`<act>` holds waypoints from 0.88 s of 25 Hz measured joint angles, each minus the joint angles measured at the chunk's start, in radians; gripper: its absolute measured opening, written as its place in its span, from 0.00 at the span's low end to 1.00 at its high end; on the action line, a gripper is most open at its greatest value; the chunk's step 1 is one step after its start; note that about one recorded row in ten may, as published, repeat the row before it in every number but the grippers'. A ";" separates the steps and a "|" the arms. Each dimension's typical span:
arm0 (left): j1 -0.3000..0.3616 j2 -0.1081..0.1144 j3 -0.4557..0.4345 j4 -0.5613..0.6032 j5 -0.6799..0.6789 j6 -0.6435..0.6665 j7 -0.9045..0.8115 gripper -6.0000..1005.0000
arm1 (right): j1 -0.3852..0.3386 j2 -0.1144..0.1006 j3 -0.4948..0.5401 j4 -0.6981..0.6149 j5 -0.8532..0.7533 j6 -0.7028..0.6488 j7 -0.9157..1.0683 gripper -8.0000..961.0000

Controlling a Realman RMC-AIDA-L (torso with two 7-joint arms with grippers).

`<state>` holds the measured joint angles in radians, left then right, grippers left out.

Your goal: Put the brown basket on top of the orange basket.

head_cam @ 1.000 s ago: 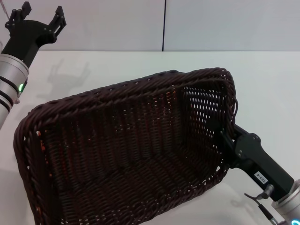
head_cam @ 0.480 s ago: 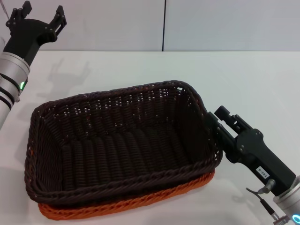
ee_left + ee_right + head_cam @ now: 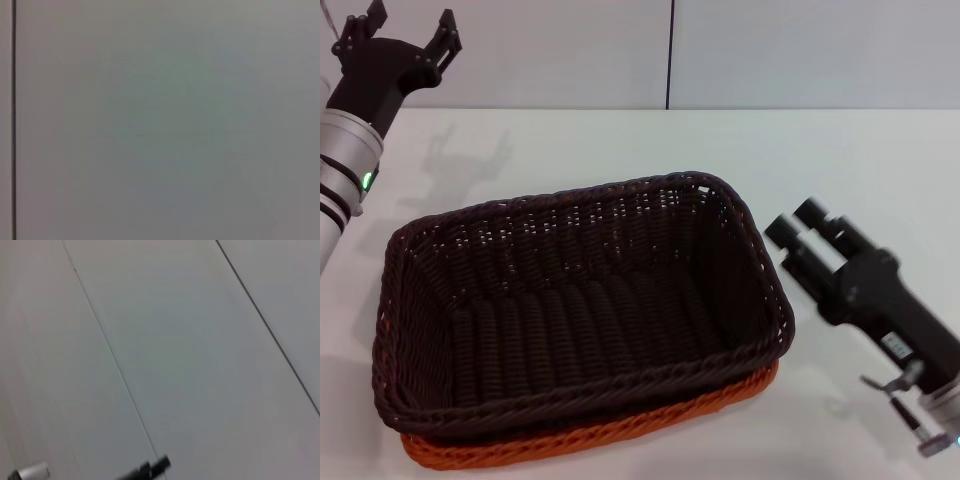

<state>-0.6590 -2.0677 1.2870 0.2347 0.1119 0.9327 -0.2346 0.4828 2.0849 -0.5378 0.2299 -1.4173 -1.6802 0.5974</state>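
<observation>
**Brown basket nested on orange**

The orange basket (image 3: 620, 432) is sitting near the counter's (image 3: 860, 160) front edge, carrying the brown basket (image 3: 580, 300). The right pincer (image 3: 798, 232) is hanging released just beside it. The left pincer (image 3: 408, 35), spread, is hovering at the far-left corner.

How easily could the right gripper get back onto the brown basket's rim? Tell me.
Probably yes. The right gripper hangs just beside the brown basket, apart from its near end wall, with only bare table between. The basket sits nested on the orange basket.
</observation>
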 joint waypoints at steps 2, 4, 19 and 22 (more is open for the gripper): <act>0.004 0.000 -0.002 0.000 -0.001 0.002 -0.001 0.84 | -0.006 -0.002 0.010 -0.039 0.005 -0.056 0.011 0.58; 0.008 0.000 -0.011 0.000 -0.001 0.005 -0.004 0.84 | -0.015 -0.006 0.041 -0.115 0.008 -0.121 0.048 0.58; 0.105 -0.003 -0.060 -0.001 -0.002 0.134 -0.104 0.84 | 0.094 -0.007 0.265 -0.350 0.191 0.099 -0.276 0.58; 0.128 -0.003 -0.063 -0.003 -0.001 0.155 -0.132 0.84 | 0.104 -0.006 0.266 -0.342 0.330 0.154 -0.362 0.58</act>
<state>-0.5315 -2.0709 1.2242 0.2321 0.1104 1.0876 -0.3663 0.5868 2.0784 -0.2716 -0.1122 -1.0870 -1.5263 0.2359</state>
